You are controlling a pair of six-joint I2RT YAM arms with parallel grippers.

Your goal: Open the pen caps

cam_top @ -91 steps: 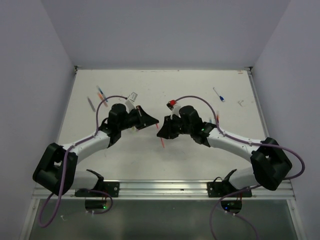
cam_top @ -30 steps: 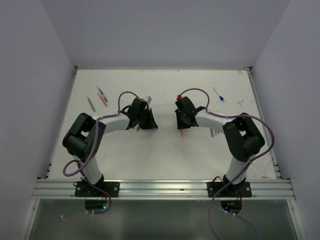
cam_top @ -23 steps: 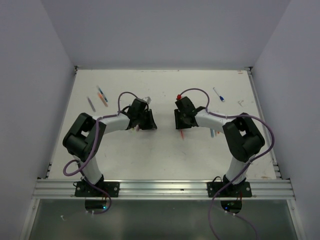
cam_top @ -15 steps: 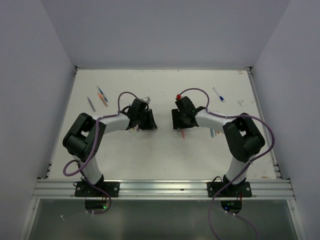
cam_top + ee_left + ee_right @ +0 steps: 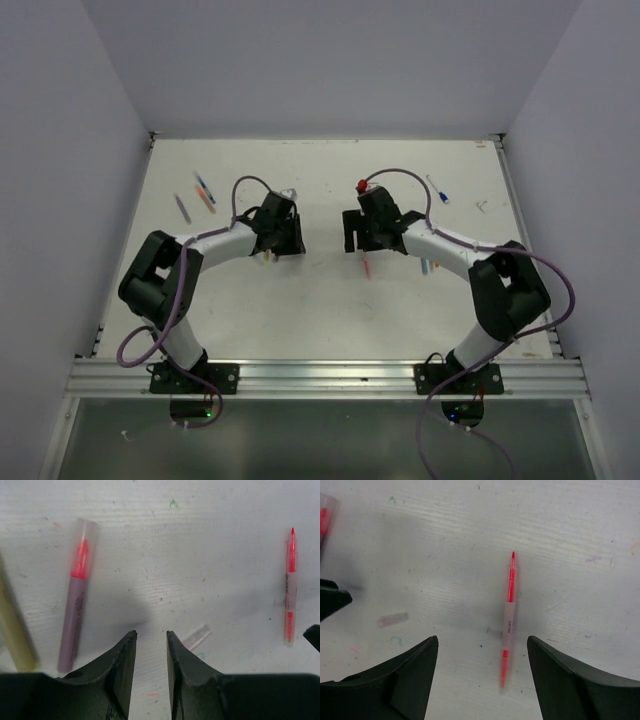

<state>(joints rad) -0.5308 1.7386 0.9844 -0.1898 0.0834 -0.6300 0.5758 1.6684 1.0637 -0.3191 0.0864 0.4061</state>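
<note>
An uncapped red pen (image 5: 509, 622) lies flat on the white table, just ahead of my right gripper (image 5: 482, 640), whose jaws stand wide open and empty. From above the same red pen (image 5: 366, 268) lies just near of that gripper (image 5: 350, 232). A clear pen cap (image 5: 196, 637) lies loose on the table beside the right finger of my left gripper (image 5: 150, 635), which is open a little with nothing between its fingers. The cap (image 5: 392, 619) also shows left of the pen. A capped pink-and-grey pen (image 5: 75, 615) lies to the left.
A yellowish pen (image 5: 15, 635) lies at the far left of the left wrist view. From above, pens (image 5: 205, 190) lie at the back left, a blue pen (image 5: 437, 188) at the back right, and more pens (image 5: 425, 266) under the right arm.
Both grippers have opened, the right one wide. The red pen and its clear cap have been let go and now lie apart on the table. Both grippers moved lower.
</note>
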